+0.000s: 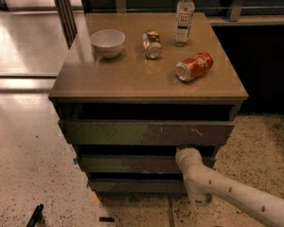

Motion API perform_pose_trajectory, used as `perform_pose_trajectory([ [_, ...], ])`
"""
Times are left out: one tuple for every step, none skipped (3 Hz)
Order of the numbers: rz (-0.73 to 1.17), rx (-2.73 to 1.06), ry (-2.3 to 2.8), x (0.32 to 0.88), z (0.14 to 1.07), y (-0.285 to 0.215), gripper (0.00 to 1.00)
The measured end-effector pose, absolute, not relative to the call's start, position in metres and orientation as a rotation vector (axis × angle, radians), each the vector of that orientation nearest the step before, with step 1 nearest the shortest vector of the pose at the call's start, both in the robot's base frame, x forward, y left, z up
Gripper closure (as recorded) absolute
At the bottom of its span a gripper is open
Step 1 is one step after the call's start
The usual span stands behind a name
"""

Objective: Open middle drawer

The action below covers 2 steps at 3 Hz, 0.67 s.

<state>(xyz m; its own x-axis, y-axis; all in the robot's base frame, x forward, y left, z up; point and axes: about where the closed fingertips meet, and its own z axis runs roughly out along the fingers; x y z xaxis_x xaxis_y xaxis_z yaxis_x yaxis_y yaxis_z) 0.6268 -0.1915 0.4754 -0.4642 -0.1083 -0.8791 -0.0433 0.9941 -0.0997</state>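
Middle drawer (128,164) – dark brown, plain front with no handle, the second of three fronts in a low cabinet (146,86). It sits below the taller top front (146,132), which bears pale scratch marks, and above the narrow bottom front (132,186). A dark gap runs along its upper edge; none of its inside shows.

Gripper (185,154) – at the tip of a white arm (227,193) that enters from the lower right. It is at the right part of the middle drawer's upper edge, just under the top front. Whether it is spread or closed cannot be told from this view.

Cabinet top, brown and flat, carries:
- white bowl (107,41), upright, left rear;
- small can (153,45), near the centre rear, just right of the bowl;
- clear bottle (183,17) with white cap, upright, right rear;
- red can (194,66), lying on its side, right front, well apart from the bowl.

Floor (33,174) – pale, speckled. A black object (35,215) lies at the lower left, apart from the cabinet.
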Motion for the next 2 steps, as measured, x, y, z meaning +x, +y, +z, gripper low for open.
perform_pose_trajectory([
  [-0.079, -0.105, 2.052, 0.63, 0.476, -0.191, 1.0],
  [-0.093, -0.134, 2.116, 0.626, 0.463, -0.192, 1.0],
])
